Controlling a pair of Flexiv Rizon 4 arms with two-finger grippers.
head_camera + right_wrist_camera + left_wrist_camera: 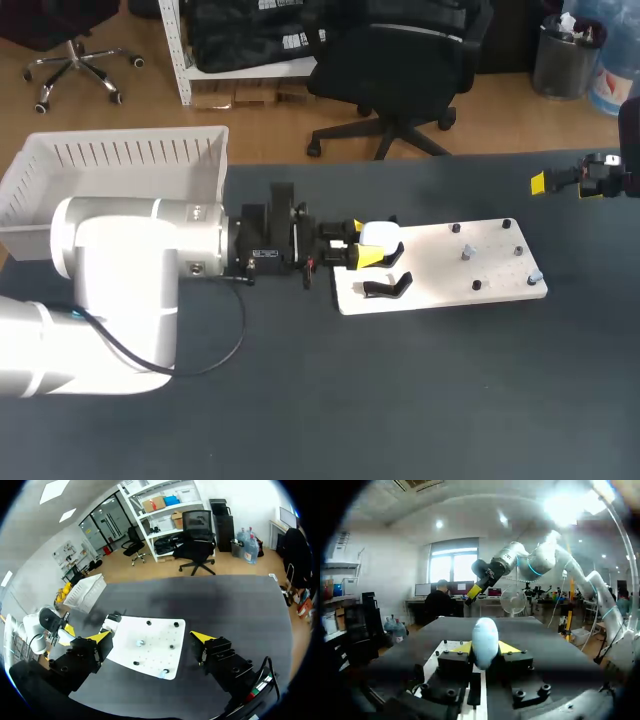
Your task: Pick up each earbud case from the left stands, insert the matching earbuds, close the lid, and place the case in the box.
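Gripping earbud case (485, 642), left fingers (508, 646); long axis seemingly upright.

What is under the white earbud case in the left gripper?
A black stand on the white board shows beneath the white earbud case. The left gripper covers whether they touch.

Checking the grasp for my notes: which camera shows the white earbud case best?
The left wrist view: the earbud case sits close-up between the left gripper's fingers. The head view shows it small, from above; the right wrist view barely shows it.
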